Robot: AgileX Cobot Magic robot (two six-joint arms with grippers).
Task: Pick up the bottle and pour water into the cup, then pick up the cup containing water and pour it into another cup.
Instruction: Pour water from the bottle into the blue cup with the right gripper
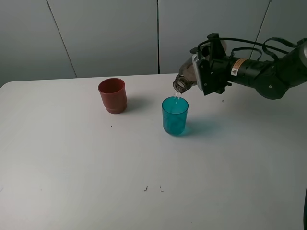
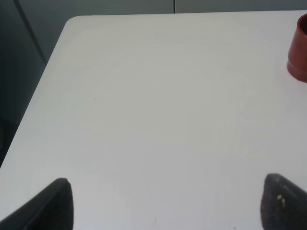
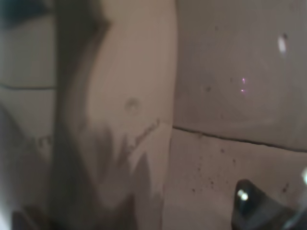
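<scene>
My right gripper (image 1: pixel 203 73) is shut on the smoky grey-brown bottle (image 1: pixel 185 78) and holds it tipped over, mouth down and to the left. A thin stream of water (image 1: pixel 177 97) falls from the mouth into the teal cup (image 1: pixel 175 115), which stands upright right below it. The red-brown cup (image 1: pixel 112 95) stands upright to the left, apart from both. In the right wrist view the bottle's blurred translucent body (image 3: pixel 129 120) fills most of the picture. My left gripper (image 2: pixel 165 206) hovers open over bare table, with the red-brown cup (image 2: pixel 300 48) at the edge of its view.
The white table (image 1: pixel 72 167) carries only the two cups and a few small dark specks (image 1: pixel 145 188) near the front. A grey panelled wall (image 1: pixel 110 33) runs behind the table's far edge. The left arm does not show in the exterior high view.
</scene>
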